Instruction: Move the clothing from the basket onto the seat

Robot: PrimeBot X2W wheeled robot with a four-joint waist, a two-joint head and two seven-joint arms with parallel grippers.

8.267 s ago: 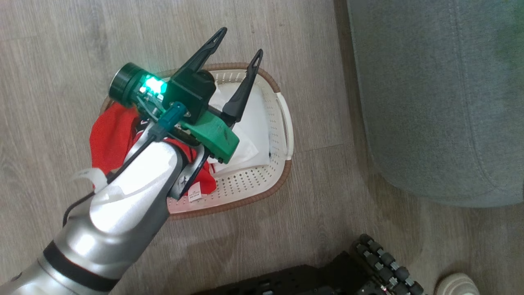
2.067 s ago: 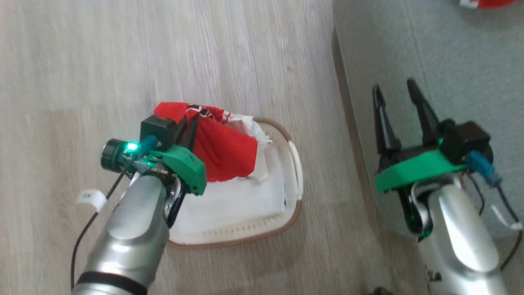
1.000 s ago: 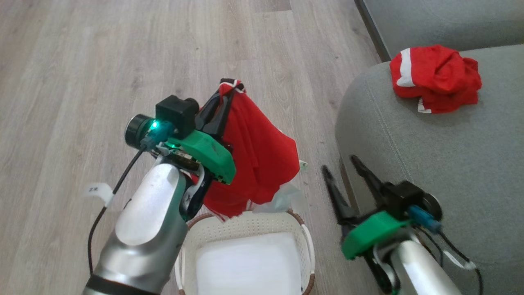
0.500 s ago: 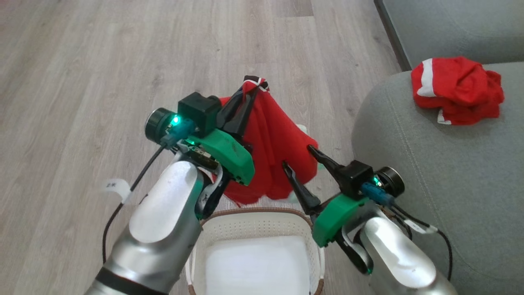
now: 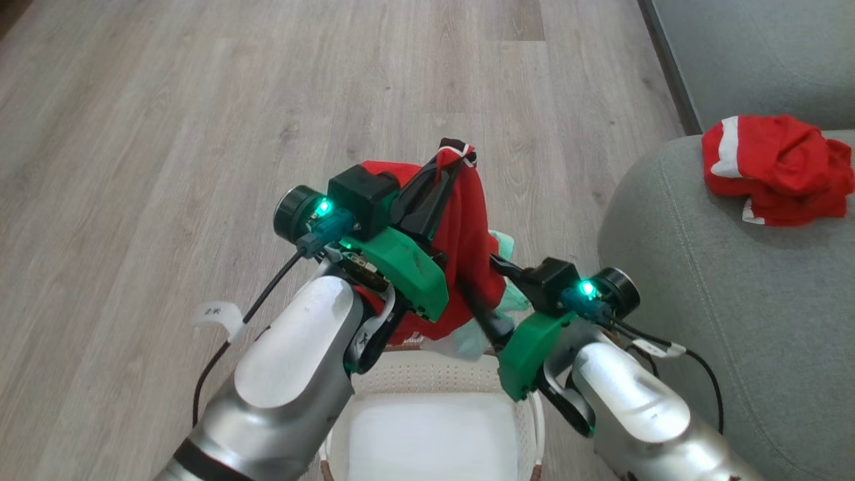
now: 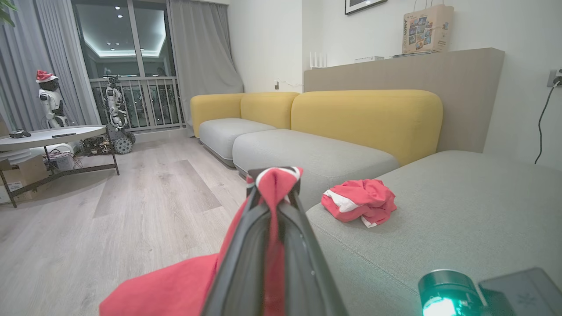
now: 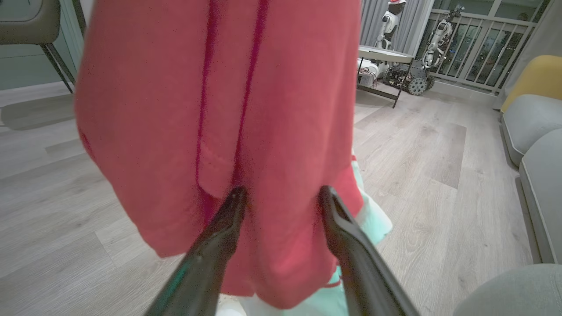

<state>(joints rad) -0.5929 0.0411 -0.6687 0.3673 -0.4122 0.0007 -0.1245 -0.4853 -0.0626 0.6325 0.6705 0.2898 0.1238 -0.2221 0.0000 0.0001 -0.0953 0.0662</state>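
Note:
My left gripper is shut on the collar of a red jersey, which hangs above the white basket. The left wrist view shows the collar pinched between the tips of that gripper. My right gripper is open, and its fingers press against the lower part of the hanging jersey with cloth between them. A crumpled red and white garment lies on the grey-green seat, also seen as a red heap on the cushion.
A white cloth lies flat in the basket bottom. Pale fabric hangs behind the jersey. Wooden floor stretches to the left. Yellow sofa backs rise behind the seat, and a round table stands far off.
My left gripper has lifted the jersey out of the basket and holds it higher. My right gripper has swung left from beside the seat to the hanging jersey. The head camera has tilted.

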